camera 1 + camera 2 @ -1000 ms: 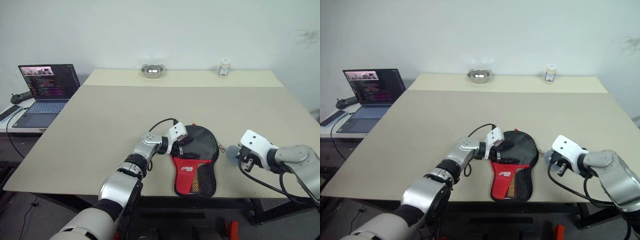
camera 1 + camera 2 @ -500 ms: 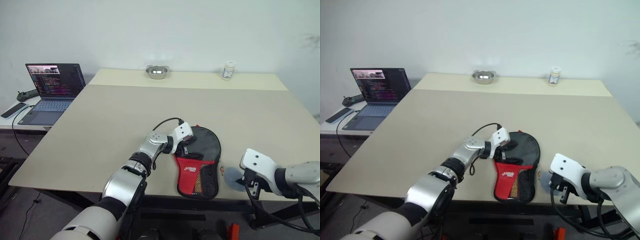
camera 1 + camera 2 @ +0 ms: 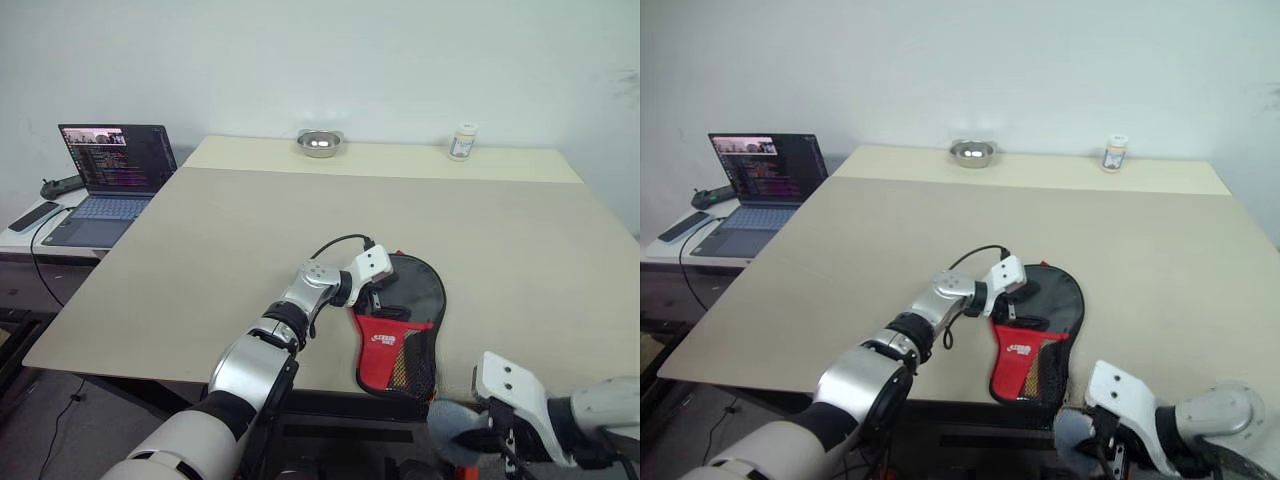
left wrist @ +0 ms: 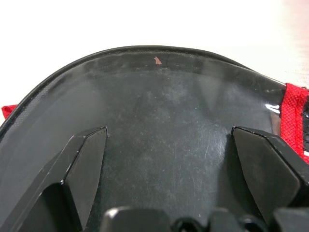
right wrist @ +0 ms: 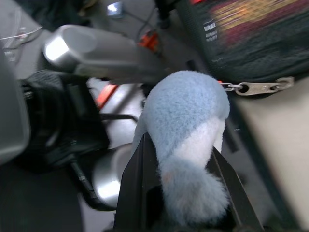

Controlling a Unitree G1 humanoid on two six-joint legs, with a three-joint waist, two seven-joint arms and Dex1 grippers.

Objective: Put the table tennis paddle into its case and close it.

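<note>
So the case [image 3: 400,322] is lying flat near the front edge of the table [image 3: 250,230], round black end pointing away from the robot, red part with the white logo and mesh pocket toward the front edge. The left gripper [image 3: 375,292] is resting on the black upper part with its fingers spread wide, not clamped on anything. In the left wrist view you see a glossy black rounded surface right under the fingers [image 4: 89,166], with a bit of red fabric edge at the side. I honestly can't tell if that's the paddle face or the case's own cover, so whether the table tennis paddle is already tucked inside is a guess. No wooden handle pokes out anywhere, so my bet is it's in there.

The right gripper [image 3: 462,437] sits low, off the front edge of the table, pinched shut on a fluffy light-blue pompom [image 5: 186,133]. A small metal zipper pull [image 5: 263,87] on a chain links that fluff to the case edge.

I'd say we're in the closing step: one hand pins the case, the other drags the zipper by its charm. Next move needs a steady pull following the case's curved edge, with the left keeping it from sliding off the table.
</note>
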